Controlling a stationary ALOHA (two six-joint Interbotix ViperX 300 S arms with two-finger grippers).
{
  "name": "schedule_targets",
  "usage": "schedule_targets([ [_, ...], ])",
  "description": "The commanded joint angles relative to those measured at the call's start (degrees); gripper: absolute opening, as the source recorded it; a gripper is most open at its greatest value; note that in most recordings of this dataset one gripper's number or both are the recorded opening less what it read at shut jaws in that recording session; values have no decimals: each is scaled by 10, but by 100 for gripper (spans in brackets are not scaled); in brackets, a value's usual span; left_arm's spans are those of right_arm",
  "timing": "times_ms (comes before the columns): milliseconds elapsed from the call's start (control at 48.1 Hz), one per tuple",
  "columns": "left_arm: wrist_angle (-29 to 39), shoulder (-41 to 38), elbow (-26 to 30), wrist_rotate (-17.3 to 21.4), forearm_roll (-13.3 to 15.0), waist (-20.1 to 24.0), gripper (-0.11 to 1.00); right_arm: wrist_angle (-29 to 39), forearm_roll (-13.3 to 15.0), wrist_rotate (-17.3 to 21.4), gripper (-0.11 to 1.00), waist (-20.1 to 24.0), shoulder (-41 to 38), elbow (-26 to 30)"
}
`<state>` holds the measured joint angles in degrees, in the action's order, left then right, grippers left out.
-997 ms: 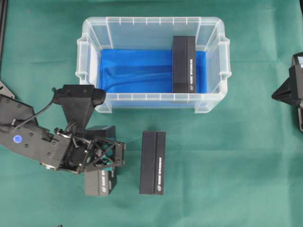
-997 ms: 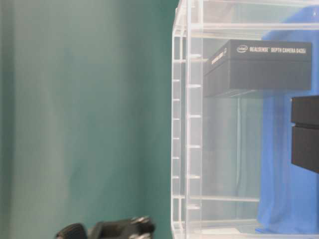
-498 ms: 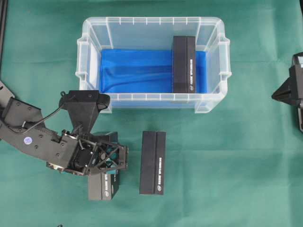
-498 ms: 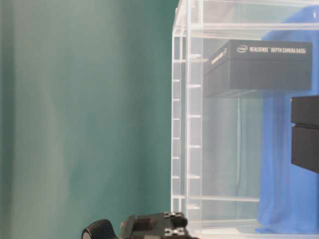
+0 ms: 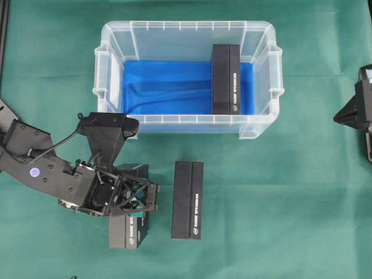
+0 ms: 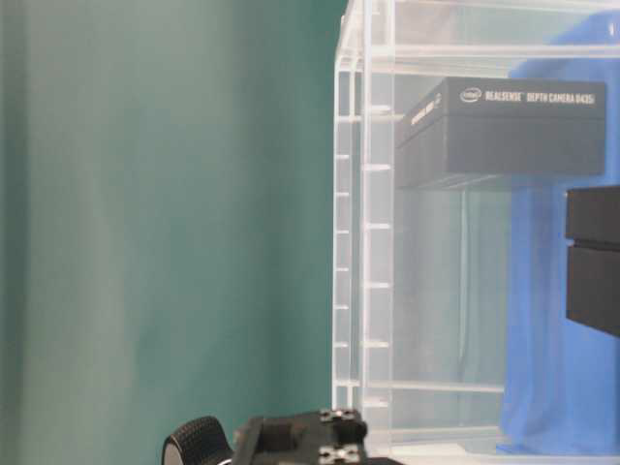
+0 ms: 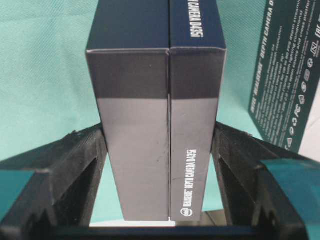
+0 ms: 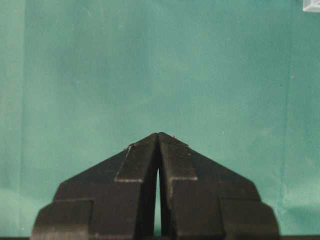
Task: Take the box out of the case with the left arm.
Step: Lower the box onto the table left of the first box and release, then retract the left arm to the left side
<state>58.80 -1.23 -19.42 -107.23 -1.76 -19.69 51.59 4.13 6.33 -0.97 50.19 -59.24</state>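
The left gripper (image 7: 160, 150) stood over a dark box (image 5: 129, 229) on the green table cover (image 5: 290, 203), outside the case (image 5: 186, 125). In the wrist view its jaws touched the box on both sides, so they appeared to be gripping it. A second box (image 5: 188, 200) lay just beside it, and a third box (image 5: 226, 79) lay inside the case on the blue cloth (image 5: 165, 87), near the right-hand wall. The right gripper (image 8: 158, 150) hung closed and empty over bare cover. Risks, as judged: if the arm rose while a finger dragged on the box, the box could tip or slide into its neighbour; a careless swing toward the case could strike its rim. Legible print read "REALSENSE DEPTH CAMERA D435" on the box sides, with an Intel logo visible in the table-level view.
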Motion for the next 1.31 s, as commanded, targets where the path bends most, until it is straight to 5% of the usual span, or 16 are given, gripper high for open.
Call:
schedule_targets([
  [0, -4, 12, 8, 0, 1, 2, 76, -2, -1, 2, 0, -1, -4, 16],
  [145, -4, 12, 7, 0, 2, 3, 99, -2, -1, 2, 0, -1, -4, 16],
  [706, 8, 47, 20, -2, 2, 3, 99, -2, -1, 1, 0, -1, -4, 16],
  [1288, 194, 116, 160, 4, -11, 12, 98, -2, 1, 1, 0, -1, -4, 16],
])
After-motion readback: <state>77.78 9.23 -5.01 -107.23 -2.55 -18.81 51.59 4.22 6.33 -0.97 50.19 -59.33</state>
